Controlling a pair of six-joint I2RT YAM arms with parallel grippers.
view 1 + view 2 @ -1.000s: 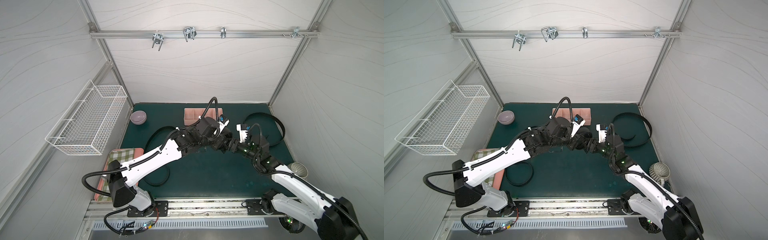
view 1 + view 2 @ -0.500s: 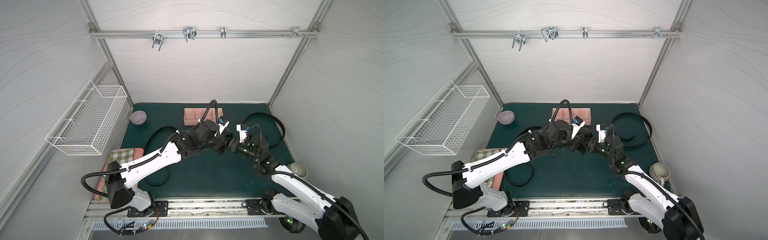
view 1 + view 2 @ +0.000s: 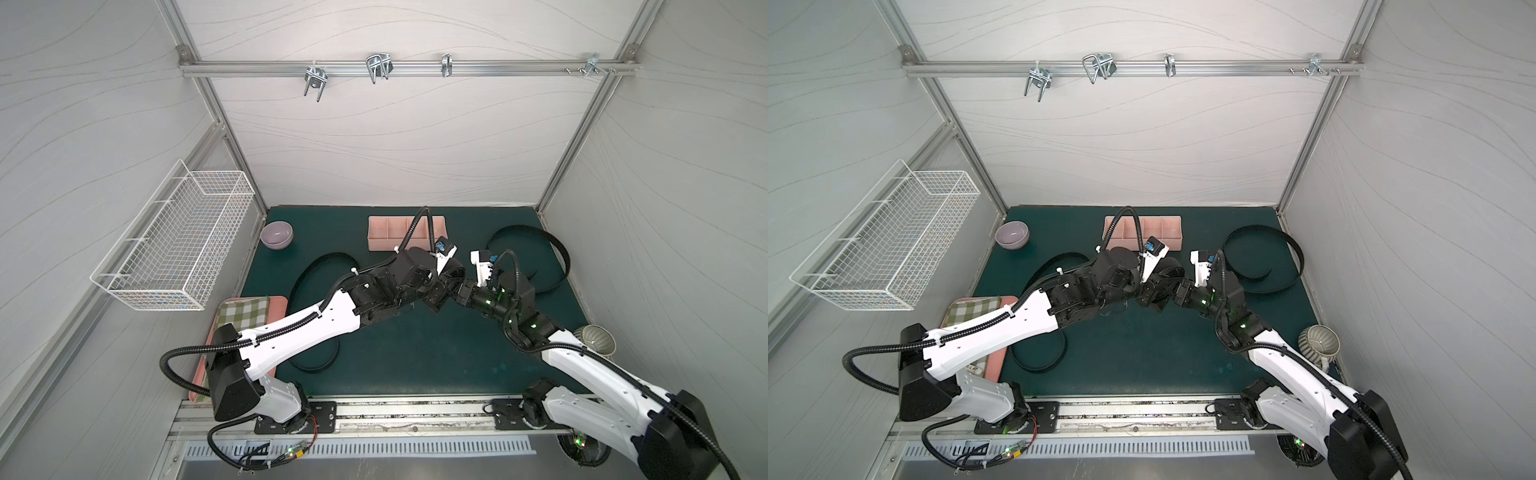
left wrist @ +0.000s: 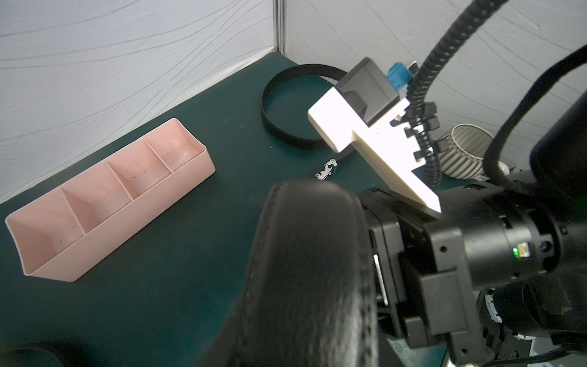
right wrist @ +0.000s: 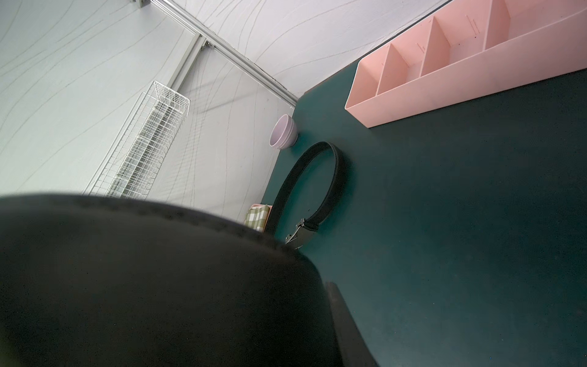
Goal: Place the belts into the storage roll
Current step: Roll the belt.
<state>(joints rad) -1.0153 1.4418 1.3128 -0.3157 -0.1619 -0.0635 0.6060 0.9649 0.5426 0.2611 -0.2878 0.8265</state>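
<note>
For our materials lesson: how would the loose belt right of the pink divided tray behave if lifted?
Probably floppy: the belt lies in a loose curve, so it would likely sag. Its metal buckle may swing.

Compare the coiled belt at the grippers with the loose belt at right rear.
The coiled belt is wound into a tight roll; the loose belt sprawls in one wide loop. The coiled belt's buckle is hidden; the loose belt's metal buckle shows. Both are black straps outside the pink tray.

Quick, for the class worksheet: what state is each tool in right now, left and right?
Left tool: closed on the coiled belt.
Right tool: at the same coiled belt; open or closed cannot be told.
</note>
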